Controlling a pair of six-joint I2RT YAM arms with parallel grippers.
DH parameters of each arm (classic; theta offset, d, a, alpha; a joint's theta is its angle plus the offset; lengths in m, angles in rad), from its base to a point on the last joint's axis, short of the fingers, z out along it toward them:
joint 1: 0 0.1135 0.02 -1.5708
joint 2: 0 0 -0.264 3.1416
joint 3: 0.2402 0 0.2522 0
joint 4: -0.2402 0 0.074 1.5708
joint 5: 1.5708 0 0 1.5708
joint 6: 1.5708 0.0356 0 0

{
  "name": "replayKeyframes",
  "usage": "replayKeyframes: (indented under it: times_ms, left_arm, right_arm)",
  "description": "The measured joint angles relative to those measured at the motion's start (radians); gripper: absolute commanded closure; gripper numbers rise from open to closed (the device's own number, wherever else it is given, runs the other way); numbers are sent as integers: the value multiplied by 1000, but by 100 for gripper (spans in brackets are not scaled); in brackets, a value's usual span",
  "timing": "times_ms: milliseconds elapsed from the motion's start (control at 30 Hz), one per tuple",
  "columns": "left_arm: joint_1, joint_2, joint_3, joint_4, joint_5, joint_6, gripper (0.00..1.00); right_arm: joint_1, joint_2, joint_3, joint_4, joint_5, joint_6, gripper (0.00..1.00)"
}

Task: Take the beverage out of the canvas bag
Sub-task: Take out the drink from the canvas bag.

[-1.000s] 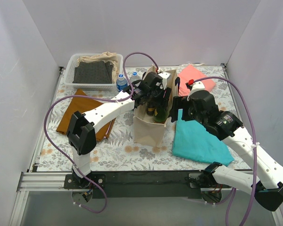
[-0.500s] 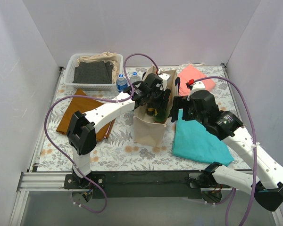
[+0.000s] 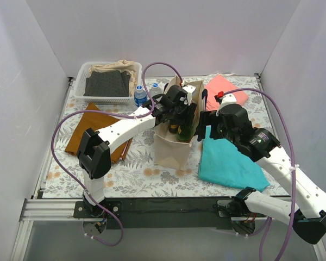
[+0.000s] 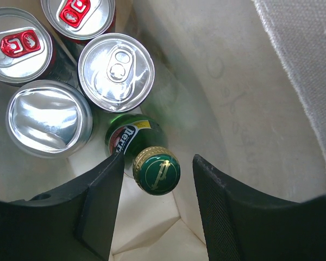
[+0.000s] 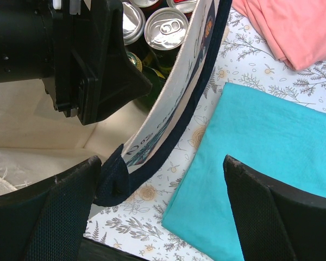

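Note:
The beige canvas bag (image 3: 174, 149) stands mid-table with navy handles (image 5: 168, 147). Inside it, in the left wrist view, a green glass bottle with a green and gold cap (image 4: 156, 169) stands beside several cans, two plain silver-topped (image 4: 116, 72) and two with red tabs (image 4: 23, 43). My left gripper (image 4: 157, 163) reaches down into the bag (image 4: 250, 109). Its jaws straddle the bottle cap: the left finger (image 4: 106, 196) is at the cap, the right finger (image 4: 217, 206) stands apart. My right gripper (image 5: 162, 163) hangs wide open just outside the bag's right wall, its left finger by the handle's fold.
A teal cloth (image 3: 231, 163) lies right of the bag and a pink cloth (image 3: 225, 89) behind it. A white basket (image 3: 106, 81) with dark cloth sits at the back left, a small water bottle (image 3: 140, 95) next to it. A brown cloth (image 3: 92, 130) lies at left.
The left gripper has shifted very slightly inside the bag. The right arm has not moved.

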Motion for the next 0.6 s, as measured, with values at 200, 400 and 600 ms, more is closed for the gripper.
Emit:
replayKeyframes:
  times_ms: [200,400,600]
  left_arm:
    - [0,0,0,0,-1,0,51]
    - [0,0,0,1,-1,0,58]
    - [0,0,2,8,-6,1,79]
  right_arm:
    - [-1,0,0,0,0,0,2]
    - [-5,0,0,0,-1,-4,2]
    - [-7,2,0,0,-1,-6,2]
